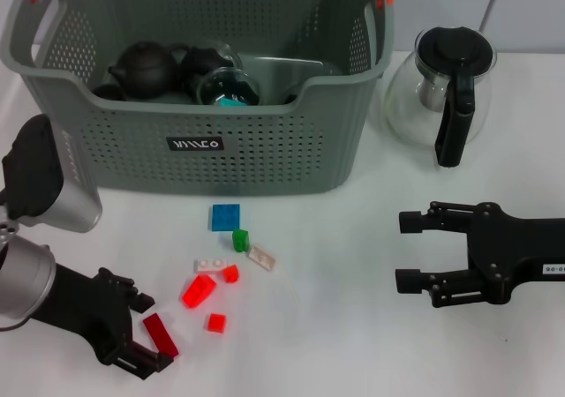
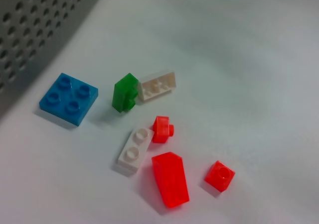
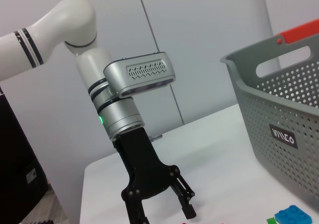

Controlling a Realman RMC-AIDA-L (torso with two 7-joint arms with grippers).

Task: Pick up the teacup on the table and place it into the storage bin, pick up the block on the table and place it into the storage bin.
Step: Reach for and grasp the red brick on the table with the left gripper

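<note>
Left gripper low over the white table, fingers spread, with a dark red block lying flat between them. Gap plainly wider than the block; no telling whether either fingertip touches it.

Just past the tips of that gripper, toward the right gripper, a loose scatter of small blocks:
- small red cube nearest, just beside the dark red block
- red sloped block next to it, its upper end close against a white two-stud block
- red stud block touching that white one
- farther out, a green block against a second white block lying underside up
- farthest, a blue four-stud plate, near the foot of the storage bin

Storage bin well ahead of the left gripper, upright on the table, orange-red handle tips at the rim. Inside it, dark tea ware – a teapot among it – and a glass vessel; no single teacup to be picked out with certainty.

Right gripper well apart from the blocks, across the table from the left one, fingers wide apart and holding nothing, tips pointing toward the scatter. Ahead of it, beside the bin's end wall, a glass coffee pot with black lid and handle.
</note>
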